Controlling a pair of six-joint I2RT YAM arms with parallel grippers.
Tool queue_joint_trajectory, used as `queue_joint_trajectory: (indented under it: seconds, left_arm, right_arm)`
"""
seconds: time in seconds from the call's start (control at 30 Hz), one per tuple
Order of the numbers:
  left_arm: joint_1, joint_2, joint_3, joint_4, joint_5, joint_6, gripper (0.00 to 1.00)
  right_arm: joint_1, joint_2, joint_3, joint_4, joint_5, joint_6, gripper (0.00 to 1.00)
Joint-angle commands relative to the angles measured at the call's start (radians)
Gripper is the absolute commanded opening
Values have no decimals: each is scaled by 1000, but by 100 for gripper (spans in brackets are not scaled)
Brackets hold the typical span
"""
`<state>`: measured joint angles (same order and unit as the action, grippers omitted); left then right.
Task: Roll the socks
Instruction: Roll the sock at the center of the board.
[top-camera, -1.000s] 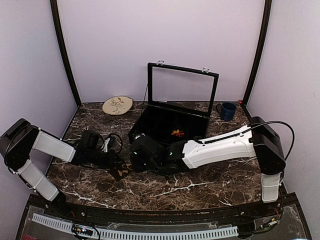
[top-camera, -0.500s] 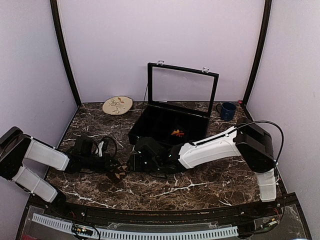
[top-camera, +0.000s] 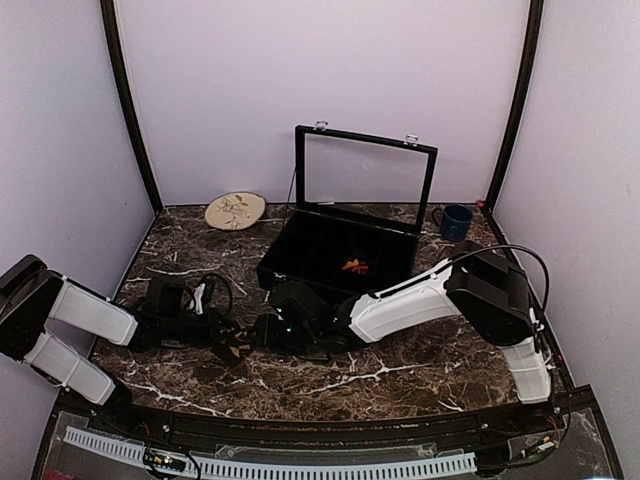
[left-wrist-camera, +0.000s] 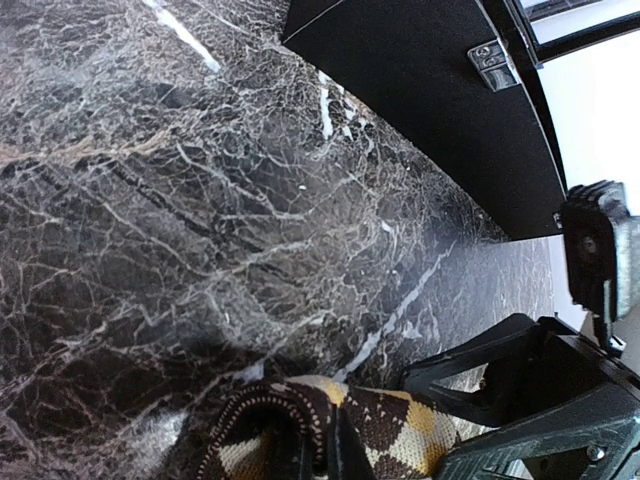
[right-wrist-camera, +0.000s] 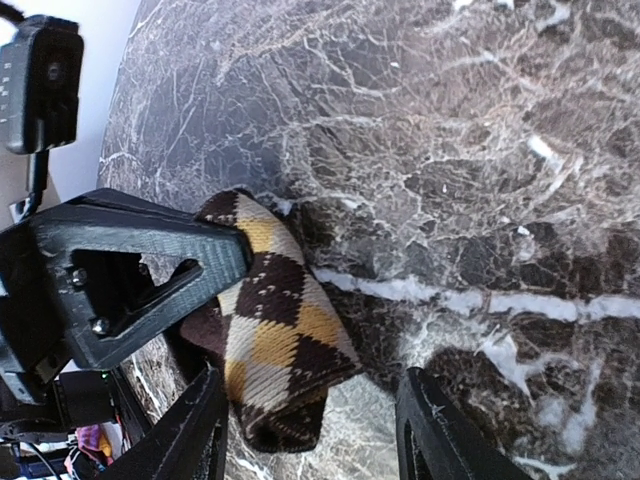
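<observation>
The tan-brown and black argyle sock (right-wrist-camera: 275, 335) lies bunched on the marble table (top-camera: 400, 370) at front left, and also shows in the top view (top-camera: 238, 349) and the left wrist view (left-wrist-camera: 400, 425). My left gripper (top-camera: 230, 340) is shut on one end of it; one of its grey fingers (right-wrist-camera: 140, 265) presses on the sock. My right gripper (right-wrist-camera: 312, 372) is open, one finger on either side of the sock's free end, low over the table. A small orange-red patch lies inside the black case.
The black case (top-camera: 300, 262) with its glass lid (top-camera: 365, 170) raised stands just behind the grippers. A patterned plate (top-camera: 235, 210) sits at back left and a blue mug (top-camera: 456, 222) at back right. Cables (top-camera: 215, 290) loop beside the left wrist.
The right arm has reached further left and lower, bringing its open fingers around the sock. The left arm has drawn slightly back while still holding the sock.
</observation>
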<state>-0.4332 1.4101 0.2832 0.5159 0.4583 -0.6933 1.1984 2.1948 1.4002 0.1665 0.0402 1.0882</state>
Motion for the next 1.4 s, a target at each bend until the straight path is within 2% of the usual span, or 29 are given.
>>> queue_joint_trajectory:
  seconds: [0.0,0.23,0.6,0.73,0.87,1.13,1.2,1.37]
  left_arm:
    - [-3,-16,-27,35,-6,-5,0]
    - [-6,-19,-30,38,-4,-3,0]
    - [-8,-16,-30,44,0,-3,0]
    - [-8,-16,-29,45,1,-3,0]
    - [-8,-13,-27,41,1,-7,0]
    - [-9,-2,9,-22,2,-12,0]
    - [-6,-3,27,-55,2,-13,4]
    - [-7,-39,68,-149,-10,-21,21]
  right_arm:
    - [-15,26,3,83,-42,45,55]
    - [-20,53,12,116,-69,70,54]
    - [-24,102,33,152,-118,96,45]
    - [-23,105,33,161,-122,102,38]
    - [-25,104,23,182,-126,104,23]
    - [-25,104,42,162,-109,54,4]
    - [-21,103,59,131,-95,20,2]
    - [-7,102,109,31,-28,-88,0]
